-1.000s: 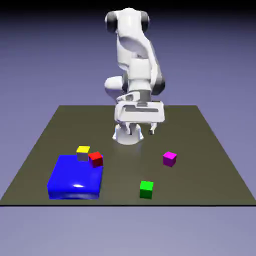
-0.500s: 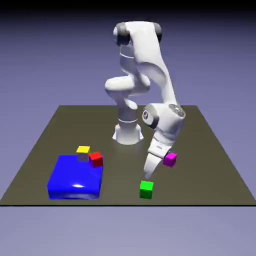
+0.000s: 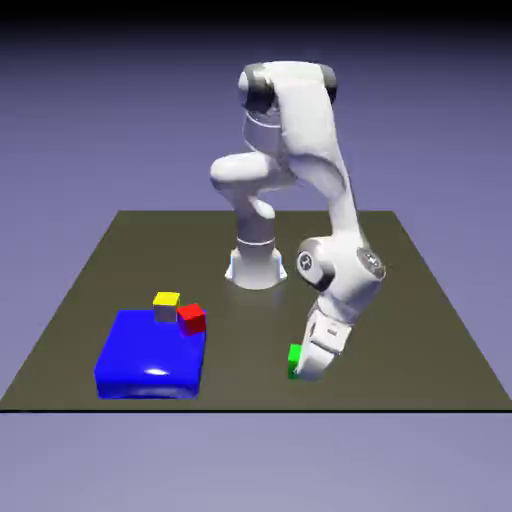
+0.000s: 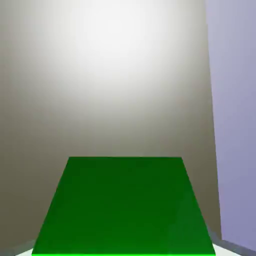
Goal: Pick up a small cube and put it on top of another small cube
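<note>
One step seems done, the fingers (image 4: 226,250) pinching the green cube (image 3: 294,362); stacking remains, with the red cube (image 3: 192,320) towards ten o'clock in the exterior view.

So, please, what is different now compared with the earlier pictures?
The gripper came down to the green cube, now between its fingers; the cube appears slightly raised. The arm now hides the magenta cube. The yellow cube, red cube and blue block stayed put.

Two cubes (image 3: 192,320) are at the slab's (image 3: 150,352) far side, a third cube (image 3: 293,362) to the exterior view's right.
</note>
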`<state>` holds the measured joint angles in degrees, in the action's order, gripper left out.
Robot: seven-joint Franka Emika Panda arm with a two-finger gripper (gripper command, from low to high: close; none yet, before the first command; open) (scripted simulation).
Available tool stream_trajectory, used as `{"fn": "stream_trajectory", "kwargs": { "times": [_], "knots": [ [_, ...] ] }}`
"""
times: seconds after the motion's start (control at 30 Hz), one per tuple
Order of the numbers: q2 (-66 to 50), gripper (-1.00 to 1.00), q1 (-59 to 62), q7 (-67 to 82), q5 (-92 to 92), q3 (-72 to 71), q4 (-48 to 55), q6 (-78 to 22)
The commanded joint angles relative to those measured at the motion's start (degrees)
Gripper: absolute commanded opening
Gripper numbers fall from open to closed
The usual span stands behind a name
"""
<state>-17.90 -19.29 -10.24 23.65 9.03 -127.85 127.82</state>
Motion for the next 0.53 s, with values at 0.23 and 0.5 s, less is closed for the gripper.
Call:
{"fn": "stream_trajectory", "kwargs": {
  "times": [0.23, 0.5],
  "knots": [
    [16.6, -1.0, 12.5, -17.8, -14.3, 13.9, -3.9, -18.7],
    [13.6, 1.0, 13.5, -17.8, -15.0, 14.4, -8.9, -10.8]
  ]
}}
